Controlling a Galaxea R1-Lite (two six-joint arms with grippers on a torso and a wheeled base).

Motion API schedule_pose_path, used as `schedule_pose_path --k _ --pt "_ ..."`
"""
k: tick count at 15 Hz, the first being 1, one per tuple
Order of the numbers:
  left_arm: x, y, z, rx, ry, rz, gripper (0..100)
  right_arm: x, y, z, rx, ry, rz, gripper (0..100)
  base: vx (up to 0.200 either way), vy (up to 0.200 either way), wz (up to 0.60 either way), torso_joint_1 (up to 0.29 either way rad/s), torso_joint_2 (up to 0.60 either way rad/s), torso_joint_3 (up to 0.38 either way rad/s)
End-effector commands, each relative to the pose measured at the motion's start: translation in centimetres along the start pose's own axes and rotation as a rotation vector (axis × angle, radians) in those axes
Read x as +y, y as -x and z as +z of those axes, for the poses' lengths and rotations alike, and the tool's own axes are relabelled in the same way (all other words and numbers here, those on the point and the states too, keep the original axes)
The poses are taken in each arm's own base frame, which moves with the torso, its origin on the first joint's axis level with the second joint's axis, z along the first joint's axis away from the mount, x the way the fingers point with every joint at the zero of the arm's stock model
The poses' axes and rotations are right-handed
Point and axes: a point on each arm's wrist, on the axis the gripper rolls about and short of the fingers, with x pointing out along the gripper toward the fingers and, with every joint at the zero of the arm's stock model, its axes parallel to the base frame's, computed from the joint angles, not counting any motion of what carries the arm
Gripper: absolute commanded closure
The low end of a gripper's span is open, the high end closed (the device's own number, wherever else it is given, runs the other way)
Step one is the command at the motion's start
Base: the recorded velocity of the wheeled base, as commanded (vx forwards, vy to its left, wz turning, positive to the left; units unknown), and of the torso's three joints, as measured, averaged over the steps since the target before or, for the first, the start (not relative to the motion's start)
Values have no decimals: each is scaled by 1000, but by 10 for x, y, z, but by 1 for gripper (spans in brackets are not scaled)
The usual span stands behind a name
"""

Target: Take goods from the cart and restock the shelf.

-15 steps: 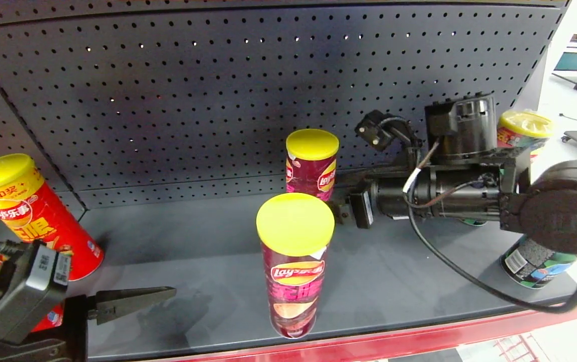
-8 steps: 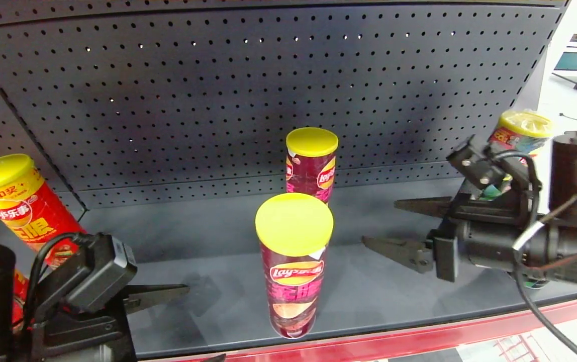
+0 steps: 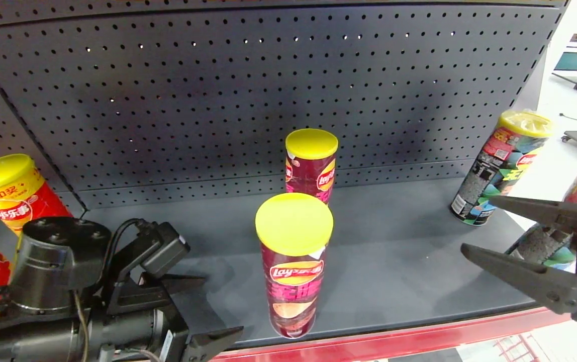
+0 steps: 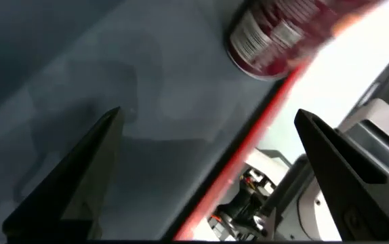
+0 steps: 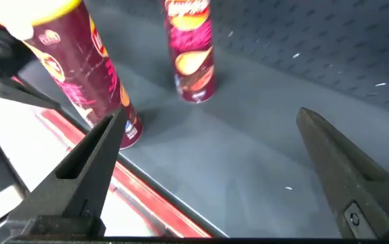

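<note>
Two magenta chip cans with yellow lids stand upright on the dark grey shelf: one near the front edge, one behind it near the pegboard. In the right wrist view the front can and the back can both stand free. My right gripper is open and empty at the shelf's front right, well clear of both cans. My left gripper is open and empty at the front left, low by the red shelf edge, with the front can's base beyond it.
Red cans stand at the far left of the shelf. A black-and-green can stands at the back right, another partly behind my right gripper. The pegboard wall closes the back. Bare shelf lies on both sides of the magenta cans.
My right gripper has drawn back from beside the rear magenta can to the front right, open and empty. My left arm has swung down and to the right along the front edge.
</note>
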Motion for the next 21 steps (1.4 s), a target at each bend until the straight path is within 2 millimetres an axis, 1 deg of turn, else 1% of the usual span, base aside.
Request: schedule_pose_path --k 1,5,8,13,20,21 --pt "5 -18 4 40 11 4 0 0 14 4 -50 7 -24 0 0 0 0 0 0 0" --pt "8 -30 16 31 8 5 0 0 15 6 -60 10 -24 0 0 0 0 0 0 0" --pt "10 -36 17 42 10 4 0 0 16 8 -66 11 -29 0 0 0 0 0 0 0" --pt "6 -47 17 45 -5 -17 0 -2 16 8 -65 7 -43 0 0 0 0 0 0 0" --pt "7 -53 19 50 -5 -20 0 -2 16 8 -64 7 -43 0 0 0 0 0 0 0" --pt "6 -55 22 43 -8 -23 0 -2 16 8 -64 2 -43 0 0 0 0 0 0 0"
